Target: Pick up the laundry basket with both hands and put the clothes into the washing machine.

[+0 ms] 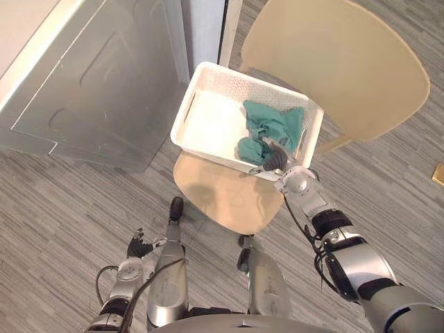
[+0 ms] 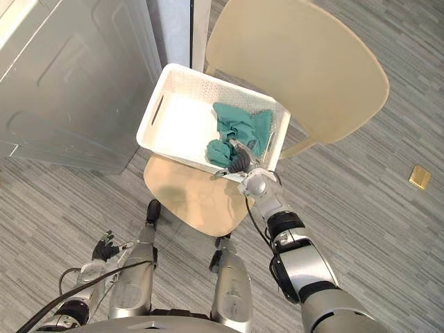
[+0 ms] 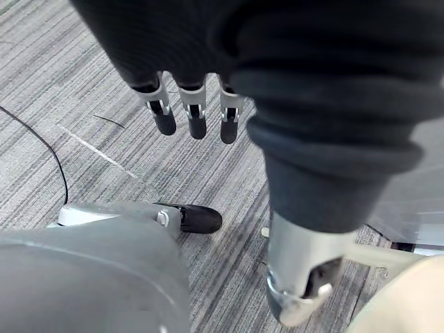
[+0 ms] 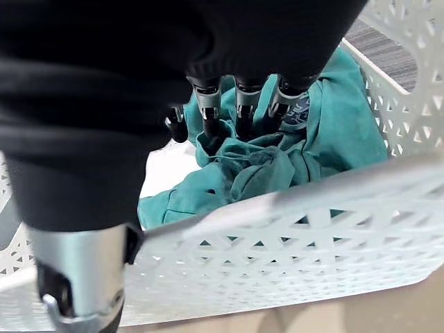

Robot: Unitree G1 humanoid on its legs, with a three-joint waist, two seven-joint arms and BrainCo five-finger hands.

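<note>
Over rim of laundry basket (image 1: 182, 121), my right hand (image 1: 276, 159): fingers straight, tips on teal clothes (image 1: 274, 123), thumb outside. Left hand (image 3: 196, 118) dangling, fingers slack. One-handed tug could tip it off chair (image 1: 222, 198), imo.

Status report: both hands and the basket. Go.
Left hand open, low over the floor. Right hand open, fingers inside the white basket on the teal clothes. Basket sits on the beige chair. No obstruction seen.
</note>
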